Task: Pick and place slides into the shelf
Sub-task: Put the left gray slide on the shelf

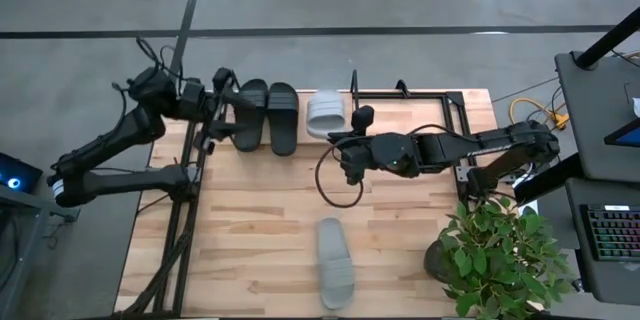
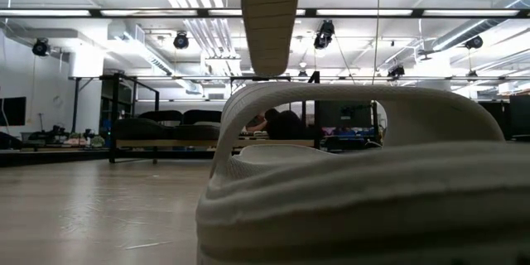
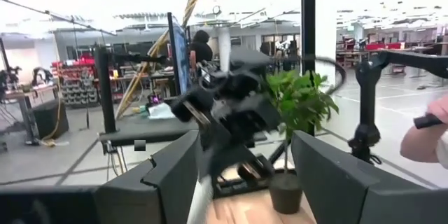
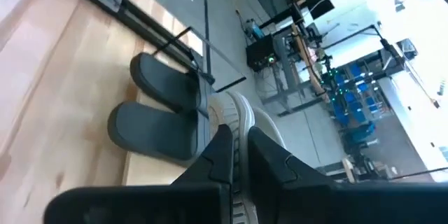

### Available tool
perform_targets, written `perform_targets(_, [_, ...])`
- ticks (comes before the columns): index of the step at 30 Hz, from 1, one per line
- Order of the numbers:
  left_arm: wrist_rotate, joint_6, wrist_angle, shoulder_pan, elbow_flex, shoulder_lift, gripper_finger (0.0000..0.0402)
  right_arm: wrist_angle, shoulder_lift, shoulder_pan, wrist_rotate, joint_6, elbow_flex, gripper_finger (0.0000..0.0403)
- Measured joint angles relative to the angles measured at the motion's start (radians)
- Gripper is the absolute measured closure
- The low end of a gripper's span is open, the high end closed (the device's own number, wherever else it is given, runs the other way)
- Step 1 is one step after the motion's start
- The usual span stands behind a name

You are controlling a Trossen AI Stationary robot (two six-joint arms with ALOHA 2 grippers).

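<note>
Two black slides point(image 1: 266, 117) lie side by side at the left end of the shelf point(image 1: 420, 93) along the table's far edge. One grey slide point(image 1: 325, 112) hangs steeply in the air over the shelf beside them, its sole point(image 2: 269, 16) turned toward the near edge, with my right gripper point(image 1: 345, 145) shut on it. The other grey slide point(image 1: 335, 262) lies flat on the table near the front edge and fills the low view point(image 2: 364, 182). My left gripper point(image 1: 228, 95) stands open and empty at the shelf's left end, beside the black slides. My right gripper pinches the grey slide's upper end point(image 4: 234, 115) between its two fingers point(image 4: 218, 155). It comes from the table's right and slants slightly down. The slide is lifted clear and hangs below the fingers, close to upright. Whether that end is heel or toe I cannot tell.
A potted plant point(image 1: 500, 255) stands at the near right corner of the table. A black cable loop point(image 1: 338, 178) hangs under my right arm. A dark metal frame point(image 1: 190, 210) runs along the table's left edge. Bare wood lies between the shelf and the near grey slide.
</note>
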Motion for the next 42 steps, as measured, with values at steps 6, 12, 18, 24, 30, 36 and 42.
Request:
perform_targets(6, [-0.023, -0.001, 0.012, 0.000, -0.160, -0.123, 0.0191, 0.161, 0.007, -0.032, -0.001, -0.063, -0.045, 0.0391])
perform_targets(12, [-0.047, -0.077, 0.065, -0.002, -0.323, -0.239, 0.0191, 0.332, 0.032, -0.061, -0.023, -0.126, -0.141, 0.0391])
perform_targets(18, [-0.046, -0.238, 0.262, -0.002, -0.496, -0.339, 0.0191, 0.538, 0.092, -0.064, -0.018, -0.224, -0.223, 0.0391])
perform_targets(24, [-0.042, -0.291, 0.381, -0.002, -0.599, -0.430, 0.0191, 0.681, 0.161, -0.077, 0.027, -0.296, -0.279, 0.0391])
perform_targets(30, [-0.041, -0.294, 0.378, -0.002, -0.605, -0.487, 0.0191, 0.721, 0.211, -0.111, 0.026, -0.267, -0.321, 0.0390])
perform_targets(36, [-0.040, -0.321, 0.377, -0.002, -0.624, -0.498, 0.0191, 0.770, 0.239, -0.141, -0.052, -0.255, -0.364, 0.0390])
perform_targets(42, [-0.040, -0.314, 0.378, -0.001, -0.623, -0.492, 0.0191, 0.807, 0.240, -0.171, -0.090, -0.232, -0.394, 0.0390])
